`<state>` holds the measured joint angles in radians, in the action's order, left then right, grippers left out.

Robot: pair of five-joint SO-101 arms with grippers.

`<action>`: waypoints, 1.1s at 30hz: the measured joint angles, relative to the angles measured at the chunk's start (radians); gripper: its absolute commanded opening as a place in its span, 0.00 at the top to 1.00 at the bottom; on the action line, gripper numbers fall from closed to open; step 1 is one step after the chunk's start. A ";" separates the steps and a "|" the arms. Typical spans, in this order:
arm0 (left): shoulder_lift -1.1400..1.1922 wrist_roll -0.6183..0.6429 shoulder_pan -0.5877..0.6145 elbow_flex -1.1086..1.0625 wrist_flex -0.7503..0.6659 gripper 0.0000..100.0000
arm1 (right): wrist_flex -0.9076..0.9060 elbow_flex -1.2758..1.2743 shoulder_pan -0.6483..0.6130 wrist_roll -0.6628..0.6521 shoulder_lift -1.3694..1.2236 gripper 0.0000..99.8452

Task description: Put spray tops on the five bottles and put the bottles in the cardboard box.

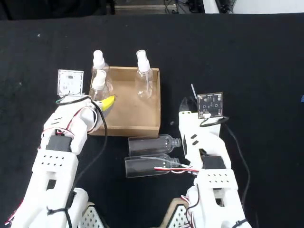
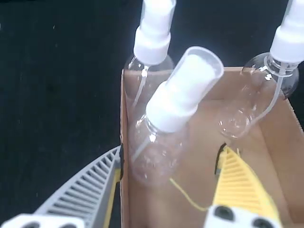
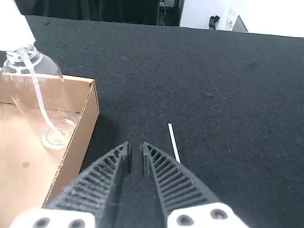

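The cardboard box [image 1: 137,121] sits mid-table. A clear bottle with a white spray top [image 1: 144,76] stands in its far right corner. Another capped bottle [image 1: 99,65] stands at the far left corner; whether inside the wall, I cannot tell. A third capped bottle [image 2: 161,137] leans inside the box by the left wall. My left gripper [image 2: 171,151] is open around it, its grey finger [image 2: 90,185] outside the wall and its yellow finger [image 2: 237,183] inside. Two uncapped bottles [image 1: 154,145] [image 1: 148,167] lie in front of the box. My right gripper [image 3: 136,149] hangs right of the box, shut and empty.
A thin white tube [image 3: 174,148] lies on the black cloth just beyond the right gripper, also visible as a short line [image 1: 194,90] from above. The right arm's red and white wires [image 1: 178,168] drape over the nearer lying bottle's neck. Black cloth stretches bare to the far right.
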<state>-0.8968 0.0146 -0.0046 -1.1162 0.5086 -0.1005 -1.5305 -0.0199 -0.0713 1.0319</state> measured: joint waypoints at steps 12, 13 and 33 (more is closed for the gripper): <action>-0.149 0.256 0.000 0.094 0.387 0.92 | 0.000 0.000 0.000 0.000 0.000 0.97; -0.161 0.221 0.000 0.094 0.393 0.92 | 0.000 0.000 0.000 0.000 0.000 0.97; 0.000 0.005 -0.138 0.002 0.218 0.96 | 0.000 0.000 0.000 0.000 0.000 0.97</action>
<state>-0.8968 0.0192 -0.1427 -1.1147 0.7265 -0.1005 -1.5305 -0.0199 -0.0713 1.0319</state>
